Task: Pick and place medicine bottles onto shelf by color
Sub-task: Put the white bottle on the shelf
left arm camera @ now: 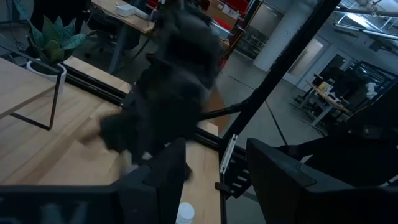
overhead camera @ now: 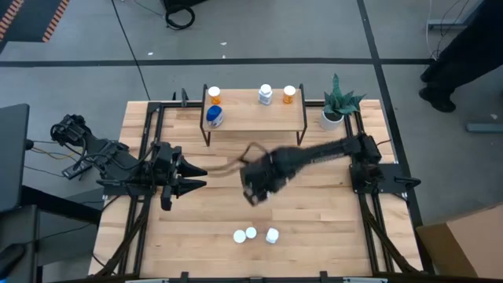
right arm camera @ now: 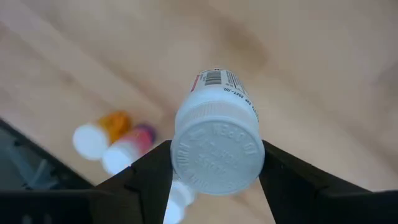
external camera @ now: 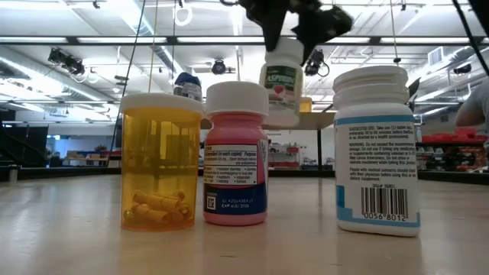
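My right gripper (overhead camera: 255, 191) hangs above the middle of the wooden bench (overhead camera: 314, 228), its jaws clamped on the cap of a white-capped white medicine bottle (right arm camera: 216, 146) lifted clear of the surface, with bare wood open all around it. The left gripper (overhead camera: 196, 178) waits near the bench's left edge with jaws parted and holding nothing. Three white-capped bottles (overhead camera: 251, 234) stand in a row near the front edge, while four more sit on the low light-wood shelf (overhead camera: 251, 118) at the back edge, beside a potted green plant (overhead camera: 338, 106) in the back right corner.
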Controlling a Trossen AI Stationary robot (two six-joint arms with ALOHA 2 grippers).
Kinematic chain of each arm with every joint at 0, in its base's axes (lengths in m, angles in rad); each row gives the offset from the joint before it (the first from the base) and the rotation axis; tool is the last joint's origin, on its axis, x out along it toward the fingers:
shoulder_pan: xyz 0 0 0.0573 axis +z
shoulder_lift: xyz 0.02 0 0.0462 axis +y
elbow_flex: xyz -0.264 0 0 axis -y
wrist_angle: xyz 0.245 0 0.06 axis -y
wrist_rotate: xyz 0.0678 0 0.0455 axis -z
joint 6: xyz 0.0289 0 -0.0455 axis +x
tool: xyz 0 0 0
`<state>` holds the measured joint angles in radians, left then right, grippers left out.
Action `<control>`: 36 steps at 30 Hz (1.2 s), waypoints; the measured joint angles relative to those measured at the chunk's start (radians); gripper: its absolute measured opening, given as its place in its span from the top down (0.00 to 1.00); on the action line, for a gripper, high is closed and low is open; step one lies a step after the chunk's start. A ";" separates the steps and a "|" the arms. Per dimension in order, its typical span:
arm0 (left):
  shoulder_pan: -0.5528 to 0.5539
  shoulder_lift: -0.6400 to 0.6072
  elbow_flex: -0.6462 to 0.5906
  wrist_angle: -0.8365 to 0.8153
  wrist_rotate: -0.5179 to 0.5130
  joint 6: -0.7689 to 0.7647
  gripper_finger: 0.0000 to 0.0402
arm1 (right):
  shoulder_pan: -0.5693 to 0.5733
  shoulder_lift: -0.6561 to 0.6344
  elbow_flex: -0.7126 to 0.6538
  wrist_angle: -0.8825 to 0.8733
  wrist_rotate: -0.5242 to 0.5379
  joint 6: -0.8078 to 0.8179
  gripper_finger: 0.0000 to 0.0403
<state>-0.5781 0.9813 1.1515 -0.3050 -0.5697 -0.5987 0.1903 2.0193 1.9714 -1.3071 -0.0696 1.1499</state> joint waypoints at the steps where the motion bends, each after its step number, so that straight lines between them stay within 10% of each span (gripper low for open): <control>1: 0.000 0.000 0.000 0.000 0.000 0.000 0.56 | -0.030 0.000 0.023 -0.028 0.000 -0.032 0.45; 15: 0.000 0.000 0.000 -0.005 0.000 -0.020 0.57 | -0.415 -0.015 0.328 -0.264 0.010 -0.336 0.45; 36: 0.003 0.000 0.000 -0.008 -0.002 -0.025 0.57 | -0.657 -0.012 0.321 -0.264 0.007 -0.572 0.46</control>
<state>-0.5747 0.9813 1.1515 -0.3126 -0.5716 -0.6235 -0.4665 2.0071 2.2925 -1.5713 -0.0625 0.5778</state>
